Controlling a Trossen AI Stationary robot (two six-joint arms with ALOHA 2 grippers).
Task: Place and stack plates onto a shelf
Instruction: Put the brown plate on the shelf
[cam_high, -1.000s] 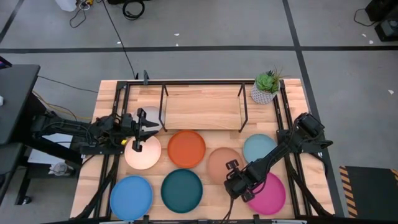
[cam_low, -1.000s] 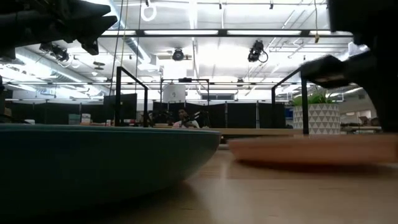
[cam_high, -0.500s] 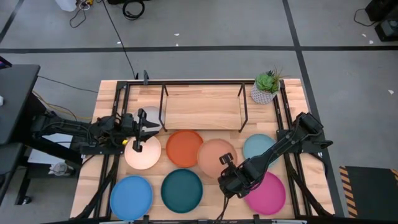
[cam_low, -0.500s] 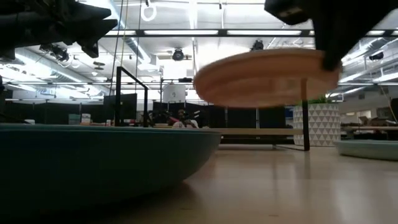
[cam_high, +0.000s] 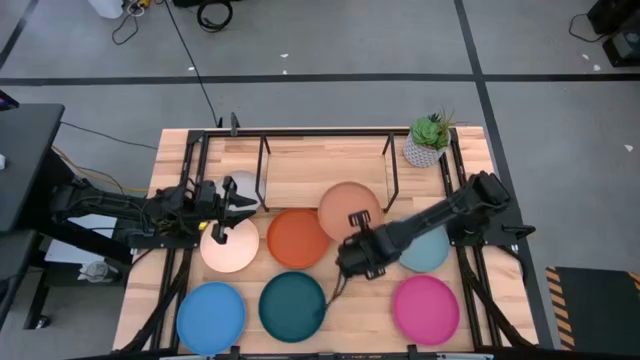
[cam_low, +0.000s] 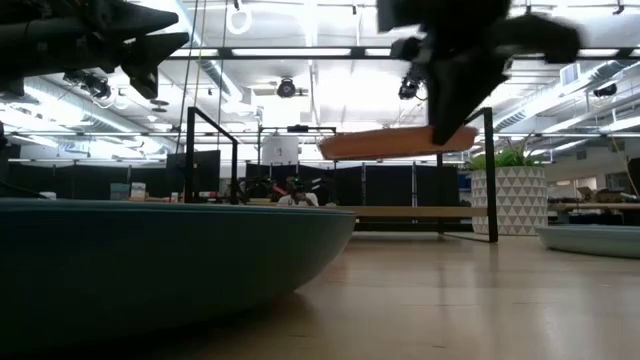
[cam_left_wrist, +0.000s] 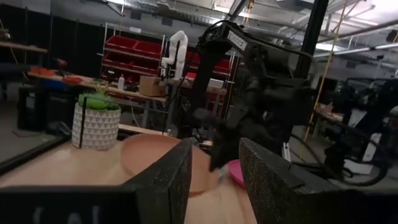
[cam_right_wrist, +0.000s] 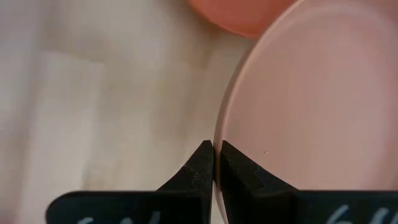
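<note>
Nothing on shelf (cam_high: 325, 170) yet; right end effector (cam_high: 356, 252) pinching peach plate (cam_high: 348, 207) rim, airborne; left end effector (cam_high: 228, 206) open, idle; seven plates waiting.

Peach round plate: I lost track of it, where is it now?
Held aloft in the right gripper, the peach round plate hangs at the black-rod shelf's front right, beside the orange plate.

A small white pot (cam_high: 422, 152) (patterned, holding a green plant (cam_high: 432, 130)) stands at the tabletop's (cam_high: 470, 150) far right corner.
</note>
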